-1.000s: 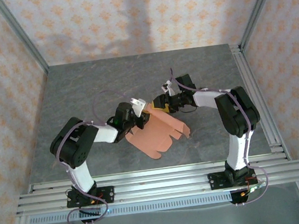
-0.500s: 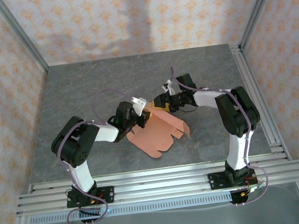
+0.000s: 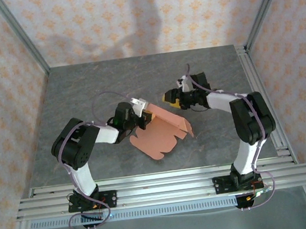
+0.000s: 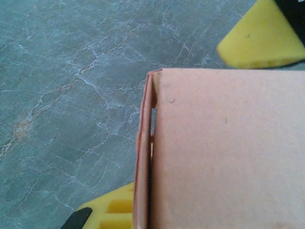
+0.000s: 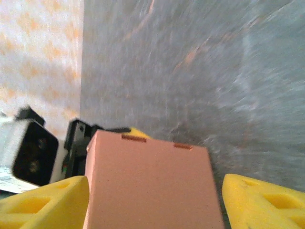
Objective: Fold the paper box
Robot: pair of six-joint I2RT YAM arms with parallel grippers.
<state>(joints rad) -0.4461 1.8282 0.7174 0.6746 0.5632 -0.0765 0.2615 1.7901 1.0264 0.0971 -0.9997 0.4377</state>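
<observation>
Top external view: the paper box [image 3: 161, 136], a partly folded salmon-pink sheet, lies on the grey table [image 3: 83, 89]. Its long axis runs diagonally from far left to near right. Its rounded flaps point toward the near edge, and one panel is creased upward along its far side. At the box's far-left corner, the left gripper [image 3: 141, 112] is clamped on a doubled edge of card. Just beyond the box's far edge, the right gripper [image 3: 169, 97] faces the raised panel, its yellow fingers [image 5: 259, 202] spread apart.
</observation>
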